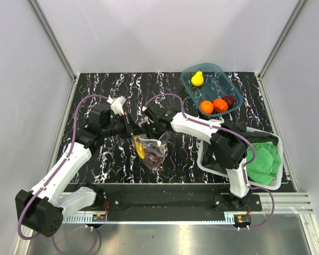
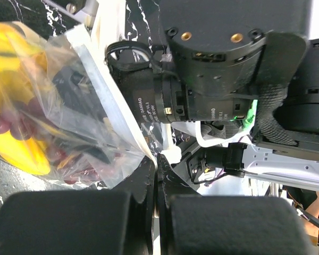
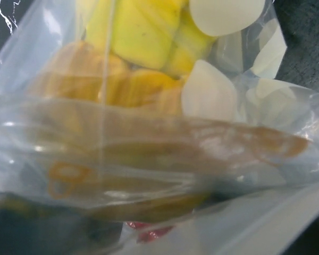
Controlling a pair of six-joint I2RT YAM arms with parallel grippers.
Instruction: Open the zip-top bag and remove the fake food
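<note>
While it hangs between the two wrists at the centre of the top view, seemingly lifted off the marbled table (image 1: 106, 95), the zip-top bag (image 1: 153, 142) is entered as follows: clear floppy film printed with pale ovals, zip strip uppermost, belly sagging toward the lower centre of the frame. Contents: fake food (image 1: 156, 155), a yellow banana bunch and dark red grapes, bunched low in the pouch; judged light, hard plastic, apt to shift and set the pouch swinging. Film judged thin, slick and quick to crumple; best taken by the stiffer zip band, one lip to each side, never by the body. Left gripper (image 2: 158, 212): jaws nearly together at the lower middle of its wrist view, the bag's edge pinched between them. Right gripper (image 1: 149, 123): at the bag's top; whether it grips cannot be told, its own view being filled with film and yellow fruit
</note>
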